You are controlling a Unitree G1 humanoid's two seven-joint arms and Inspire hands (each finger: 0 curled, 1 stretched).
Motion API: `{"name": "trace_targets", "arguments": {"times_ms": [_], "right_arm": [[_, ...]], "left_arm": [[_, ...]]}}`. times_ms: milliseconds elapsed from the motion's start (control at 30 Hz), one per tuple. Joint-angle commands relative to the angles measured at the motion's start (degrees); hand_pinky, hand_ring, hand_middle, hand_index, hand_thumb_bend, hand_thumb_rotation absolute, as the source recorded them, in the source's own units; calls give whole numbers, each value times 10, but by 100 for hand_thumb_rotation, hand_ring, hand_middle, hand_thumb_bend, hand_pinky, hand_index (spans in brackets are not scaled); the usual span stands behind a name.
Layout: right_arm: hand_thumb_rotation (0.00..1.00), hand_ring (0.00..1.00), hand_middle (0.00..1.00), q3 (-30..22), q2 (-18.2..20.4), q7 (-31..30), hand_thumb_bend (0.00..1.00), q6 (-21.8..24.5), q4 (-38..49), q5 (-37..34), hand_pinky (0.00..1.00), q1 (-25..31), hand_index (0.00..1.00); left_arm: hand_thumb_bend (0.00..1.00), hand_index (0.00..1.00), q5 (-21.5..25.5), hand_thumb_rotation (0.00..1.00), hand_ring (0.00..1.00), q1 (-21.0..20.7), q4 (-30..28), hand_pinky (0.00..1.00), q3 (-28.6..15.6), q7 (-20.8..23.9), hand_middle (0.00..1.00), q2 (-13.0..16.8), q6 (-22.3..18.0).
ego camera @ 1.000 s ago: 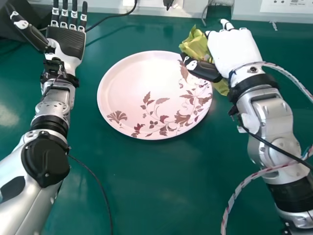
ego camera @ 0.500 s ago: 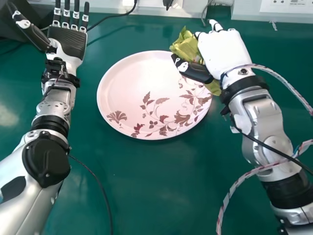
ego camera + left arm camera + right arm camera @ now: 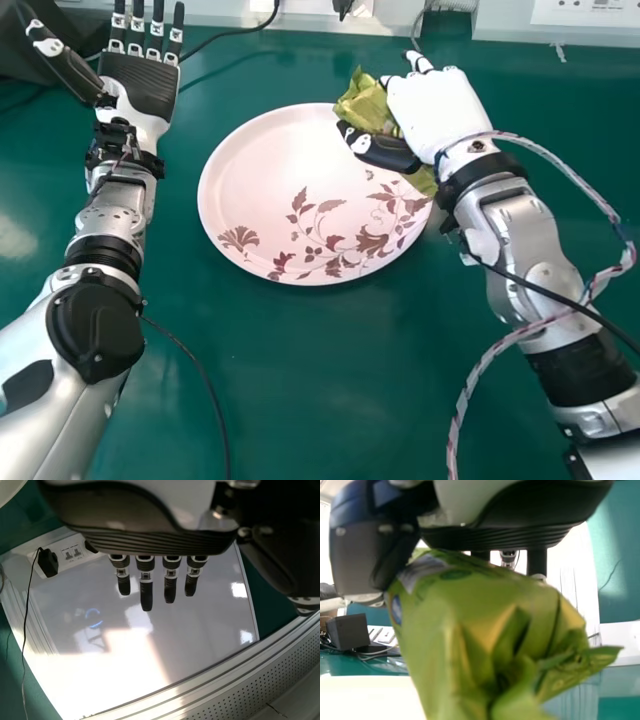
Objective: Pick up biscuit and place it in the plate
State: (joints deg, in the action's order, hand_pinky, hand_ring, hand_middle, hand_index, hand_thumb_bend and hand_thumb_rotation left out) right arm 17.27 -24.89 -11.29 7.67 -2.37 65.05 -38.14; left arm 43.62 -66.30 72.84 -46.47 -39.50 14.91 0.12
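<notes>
plate point(image 3: 270, 170): pink, round, leaf-printed, flat | biscuit point(image 3: 365, 103): crumpled yellow-green wrapper, in right hand point(image 3: 432, 105), at plate's edge

Biscuit wrapper point(image 3: 470, 630): thin plastic-looking film, crinkled, with a soft sheen I catch along the folds.
Plate point(image 3: 265, 170): smooth, lightly glossy; I can't tell plastic from ceramic.
Bench point(image 3: 300, 370): smooth, low gloss, throwing back some light to me.
Left hand point(image 3: 140, 88): matt, ribbed black palm.
Right hand point(image 3: 435, 105): smooth white shell, plastic by its look.
Flat panel point(image 3: 200, 630): very glossy; I see reflections.
</notes>
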Motion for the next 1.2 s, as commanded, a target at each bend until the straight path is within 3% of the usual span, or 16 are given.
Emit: {"name": "trace_targets", "arguments": {"times_ms": [0, 1167], "right_arm": [[4, 14, 23, 8, 5, 24, 50, -8, -16, -6, 9, -16, 49], [4, 15, 23, 98, 40, 152, 50, -50, -231, -37, 9, -77, 49]], "left_arm": [[100, 100, -1, 60, 88, -2, -1, 98, 3, -2, 96, -2, 0], [100, 100, -6, 60, 89, 0, -1, 100, 7, -13, 96, -2, -3]]}}
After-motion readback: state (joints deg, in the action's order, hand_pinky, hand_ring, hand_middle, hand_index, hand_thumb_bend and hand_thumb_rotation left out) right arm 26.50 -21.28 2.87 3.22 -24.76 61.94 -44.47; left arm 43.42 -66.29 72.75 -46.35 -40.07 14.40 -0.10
